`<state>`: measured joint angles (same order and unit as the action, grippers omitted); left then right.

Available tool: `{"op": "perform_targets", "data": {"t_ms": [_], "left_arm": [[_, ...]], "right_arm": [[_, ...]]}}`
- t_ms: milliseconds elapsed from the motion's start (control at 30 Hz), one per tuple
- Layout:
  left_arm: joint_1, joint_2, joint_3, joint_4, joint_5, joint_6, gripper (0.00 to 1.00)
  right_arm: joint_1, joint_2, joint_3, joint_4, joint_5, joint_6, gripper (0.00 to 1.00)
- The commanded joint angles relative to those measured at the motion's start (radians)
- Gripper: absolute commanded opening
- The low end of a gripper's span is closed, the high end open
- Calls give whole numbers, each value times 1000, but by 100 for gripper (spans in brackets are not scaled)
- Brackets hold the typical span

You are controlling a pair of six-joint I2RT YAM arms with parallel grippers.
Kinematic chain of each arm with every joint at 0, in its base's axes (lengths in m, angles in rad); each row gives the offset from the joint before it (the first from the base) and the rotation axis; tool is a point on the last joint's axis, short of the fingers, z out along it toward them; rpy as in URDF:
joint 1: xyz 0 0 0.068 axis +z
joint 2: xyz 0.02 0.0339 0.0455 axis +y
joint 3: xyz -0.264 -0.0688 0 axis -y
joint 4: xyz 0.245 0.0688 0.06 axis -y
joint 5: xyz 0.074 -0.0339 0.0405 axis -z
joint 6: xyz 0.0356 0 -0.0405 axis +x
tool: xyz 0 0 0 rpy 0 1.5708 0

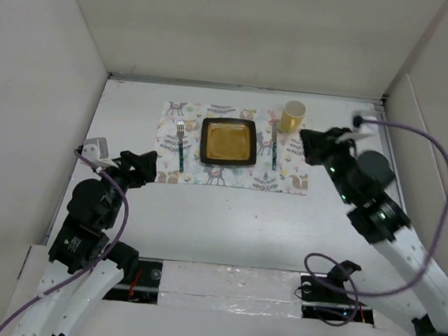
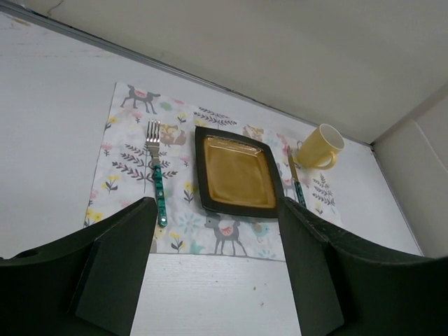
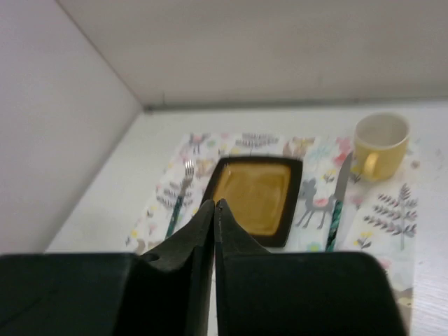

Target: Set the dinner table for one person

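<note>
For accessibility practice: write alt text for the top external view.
Fork, square plate and knife lie left to right on a patterned placemat, a yellow mug beyond the knife. Left arm and right arm flank it, holding nothing.

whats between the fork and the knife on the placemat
The dark-rimmed yellow plate sits between the fork and the knife, clearest in the top external view.

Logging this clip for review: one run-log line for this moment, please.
placemat: plate centre, fork left, knife right, mug far right | left gripper open, empty | right gripper shut, empty
</note>
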<state>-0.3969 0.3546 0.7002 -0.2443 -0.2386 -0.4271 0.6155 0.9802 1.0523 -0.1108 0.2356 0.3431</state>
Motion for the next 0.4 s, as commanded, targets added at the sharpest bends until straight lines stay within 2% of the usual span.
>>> {"op": "perform_targets", "data": {"t_ms": [0,33,67,167,233,367], "left_arm": [[4,-38,18,57,-18,8,67],[4,-63,19,66,-19,8,67],[4,-75,22,69,-24,7,68],[4,-135,50,65,-36,8,69],[4,-164,76,59,-50,14,69],[4,-163,97,25,-67,18,70]], "right_arm": [[24,-275,-112,102,158,-13,10],[24,-414,-132,102,213,-4,17],[24,-478,-164,102,235,0,32],[24,-659,-187,71,330,-6,56],[24,-699,-187,10,398,-4,64],[33,-681,-180,-96,427,30,69]]}}
